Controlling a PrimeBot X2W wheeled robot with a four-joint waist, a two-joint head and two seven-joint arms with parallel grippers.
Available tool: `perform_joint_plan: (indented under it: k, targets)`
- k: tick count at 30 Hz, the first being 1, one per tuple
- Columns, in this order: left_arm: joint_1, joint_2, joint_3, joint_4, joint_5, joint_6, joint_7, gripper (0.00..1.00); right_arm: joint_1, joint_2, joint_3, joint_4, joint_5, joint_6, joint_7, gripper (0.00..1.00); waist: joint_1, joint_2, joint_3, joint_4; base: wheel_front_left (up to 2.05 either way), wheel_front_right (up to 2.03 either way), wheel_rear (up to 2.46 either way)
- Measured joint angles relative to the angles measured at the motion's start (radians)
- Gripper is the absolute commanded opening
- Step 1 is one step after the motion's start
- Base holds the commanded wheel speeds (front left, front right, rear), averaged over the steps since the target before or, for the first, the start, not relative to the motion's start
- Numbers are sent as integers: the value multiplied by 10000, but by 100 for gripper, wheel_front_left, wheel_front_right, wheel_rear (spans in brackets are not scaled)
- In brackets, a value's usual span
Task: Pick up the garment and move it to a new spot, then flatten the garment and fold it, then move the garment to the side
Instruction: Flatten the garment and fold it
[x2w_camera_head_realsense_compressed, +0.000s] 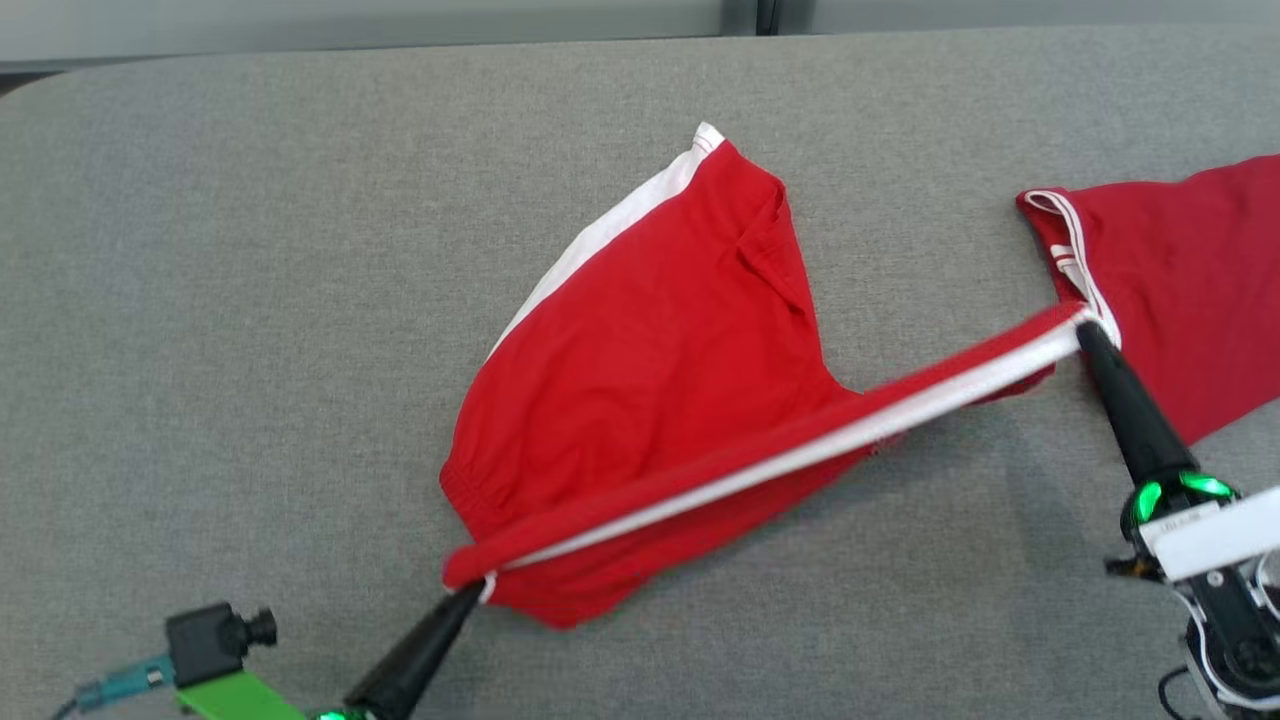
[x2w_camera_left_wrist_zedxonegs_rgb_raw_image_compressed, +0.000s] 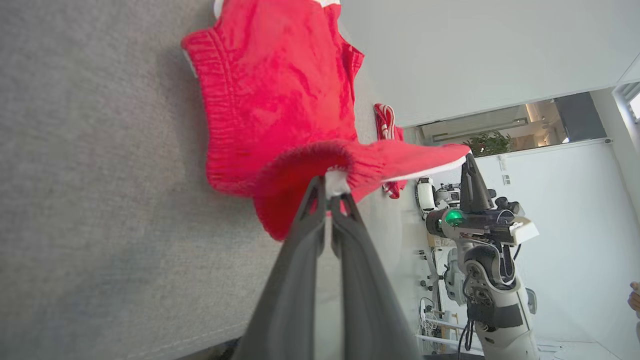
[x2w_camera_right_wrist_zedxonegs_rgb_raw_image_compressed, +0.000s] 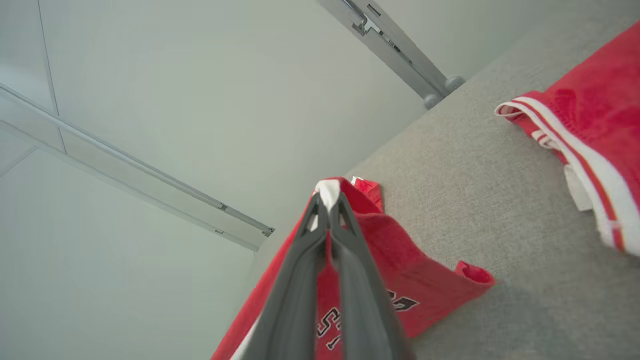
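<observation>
On the far right of the grey fabric table, a second red garment with a white-striped hem, lying flat just behind the right gripper and close beside the taut side edge; touching it or not, unclear. At the lower left, a small black camera on a green bracket, off the cloth. Beyond the table, pale wall panels.

In the middle of the table, the red garment (shorts, going by the elastic waist and white side stripe). One leg spread flat toward the far edge. Striped side edge raised and stretched in a straight line from lower left to upper right, with a shadow beneath it, so clear of the surface there.

Left gripper: fingers pressed together, pinching the waist end of the striped side edge, white fabric caught between the tips. Right gripper: likewise clamped narrow on the leg-hem end of the same edge, white trim at the tips. Black-and-white lettering on the cloth hanging below it, seen from the right wrist.
</observation>
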Motion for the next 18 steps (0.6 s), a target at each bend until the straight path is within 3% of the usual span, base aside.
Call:
perform_joint_plan:
  k: [2, 8, 14, 18]
  targets:
    - [-474, 84, 288, 65, 46, 0, -4, 0, -709, -35, 134, -13, -297, -167, 142, 0, 0, 0, 206, 58, 0, 0, 0]
    - [-1931, 88, 658, 437, 167, 17, 157, 0, -2749, -59, 351, 510, -1137, -1183, 520, 0, 0, 0, 887, 404, 0, 0, 0]
    - [-2854, -295, 834, 855, 111, 274, 362, 0, -4837, -35, 965, 1085, -2013, -1960, 1041, 0, 0, 0, 1620, 918, 0, 0, 0]
    - [-3490, -692, 884, 1277, -12, 389, 464, 0, -6195, 111, 1246, 1526, -2502, -2136, 1243, 0, 1, 0, 2145, 1259, 0, 0, 0]
